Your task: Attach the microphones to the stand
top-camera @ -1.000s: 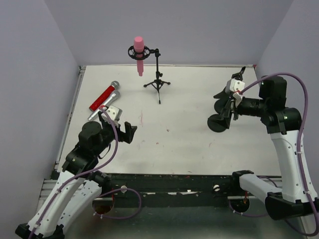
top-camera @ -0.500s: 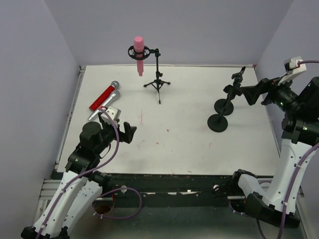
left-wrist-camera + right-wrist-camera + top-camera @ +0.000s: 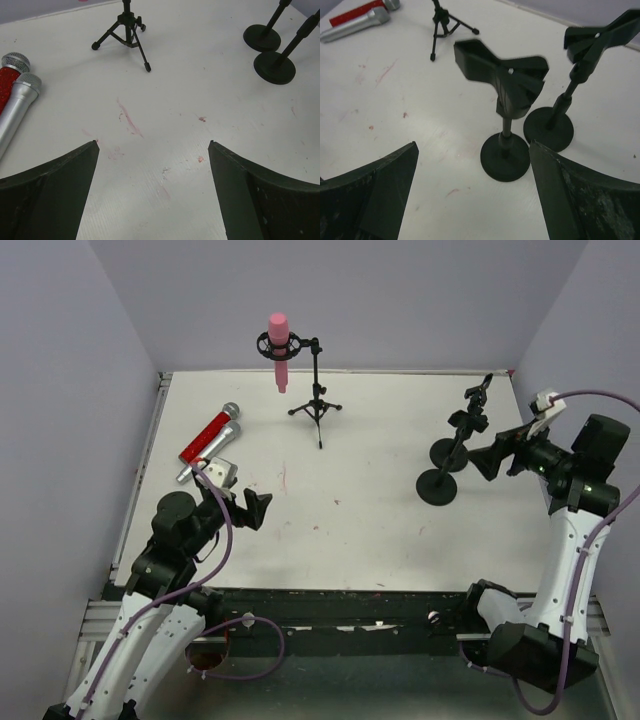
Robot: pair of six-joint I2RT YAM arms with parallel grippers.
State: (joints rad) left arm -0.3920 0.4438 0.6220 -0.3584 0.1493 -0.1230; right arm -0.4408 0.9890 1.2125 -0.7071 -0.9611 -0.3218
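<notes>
The left claw (image 3: 257, 508) is held wide open and empty, as is the right claw (image 3: 487, 457) near the right edge. Just beyond the left claw, toward the left edge, the glossy red microphone (image 3: 208, 432) and the silver-grey microphone (image 3: 212, 452) are laid side by side, with their mesh heads angled toward the far edge. The left arm is judged nearer. The pink microphone (image 3: 279, 345) is seen clipped in the black tripod stand (image 3: 317, 390).

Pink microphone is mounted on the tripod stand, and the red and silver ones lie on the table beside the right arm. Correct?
Wrong arm: the top view shows the red microphone and silver microphone lying on the table beside the left arm. The pink microphone is on the tripod stand.
</notes>
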